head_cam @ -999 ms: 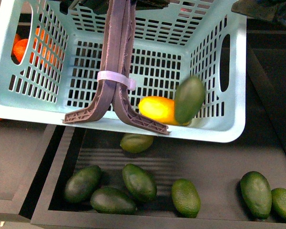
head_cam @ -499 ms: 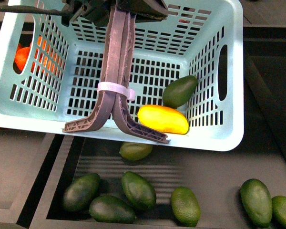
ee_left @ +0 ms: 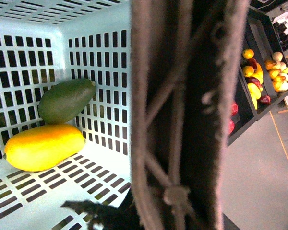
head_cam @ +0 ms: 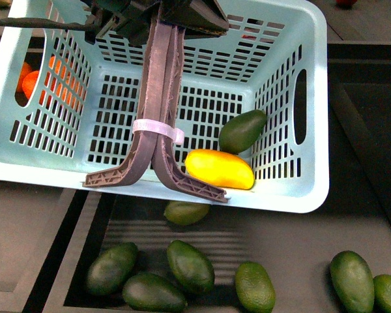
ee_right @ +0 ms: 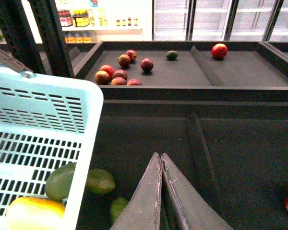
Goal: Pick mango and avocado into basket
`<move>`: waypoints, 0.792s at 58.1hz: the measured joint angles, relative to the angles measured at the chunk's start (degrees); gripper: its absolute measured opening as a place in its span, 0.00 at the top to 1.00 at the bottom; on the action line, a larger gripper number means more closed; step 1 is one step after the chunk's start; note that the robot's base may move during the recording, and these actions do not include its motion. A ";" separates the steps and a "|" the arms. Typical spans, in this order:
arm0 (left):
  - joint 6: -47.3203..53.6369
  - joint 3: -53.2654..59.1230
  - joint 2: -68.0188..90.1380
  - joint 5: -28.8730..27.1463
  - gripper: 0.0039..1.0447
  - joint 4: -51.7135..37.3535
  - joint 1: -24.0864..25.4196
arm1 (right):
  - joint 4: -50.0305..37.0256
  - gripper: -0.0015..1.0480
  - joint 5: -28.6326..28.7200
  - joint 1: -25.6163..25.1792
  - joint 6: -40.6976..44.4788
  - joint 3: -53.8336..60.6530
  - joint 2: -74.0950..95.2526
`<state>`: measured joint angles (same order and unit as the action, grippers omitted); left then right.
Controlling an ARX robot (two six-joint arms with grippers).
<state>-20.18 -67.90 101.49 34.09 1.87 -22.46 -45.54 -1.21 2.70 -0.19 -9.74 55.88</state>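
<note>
I see the yellow-orange elongated oval mango [head_cam: 219, 169] lying in the light teal slotted plastic basket [head_cam: 306, 195], in its near right corner against the near wall. The dark green oval avocado [head_cam: 242, 130] lies just behind it, touching it and the right wall. The brownish-mauve folding plastic handles [head_cam: 159, 98] stand left of both. Nearer me, below the basket, loose dark green avocados [head_cam: 190, 265] lie in a black tray [head_cam: 293, 241].

left gripper [head_cam: 158, 14] up high in front, clamped on the handles [head_cam: 158, 91] of the basket [head_cam: 311, 98]; right gripper [ee_right: 160, 156] off to the side, fingers pressed together.
</note>
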 joint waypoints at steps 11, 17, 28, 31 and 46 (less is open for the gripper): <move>-0.02 0.00 0.00 0.04 0.96 0.00 0.00 | 2.84 0.98 1.01 -2.47 0.00 3.21 -6.01; 0.00 0.00 0.00 0.09 0.96 0.00 -0.07 | 4.94 0.98 1.07 -2.49 0.00 4.70 -9.44; 0.02 0.00 0.00 0.02 0.96 0.00 -0.02 | 8.22 0.98 1.07 -2.51 0.00 6.62 -14.86; 0.02 0.00 0.00 0.02 0.96 0.00 -0.02 | 6.47 0.98 1.09 -2.51 0.00 7.76 -15.15; 0.04 0.00 0.00 0.04 0.96 0.00 -0.04 | 15.28 0.98 1.16 -2.58 0.02 8.74 -25.09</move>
<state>-20.14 -67.90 101.49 34.13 1.87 -22.50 -30.26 -0.05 0.12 -0.16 -0.99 30.79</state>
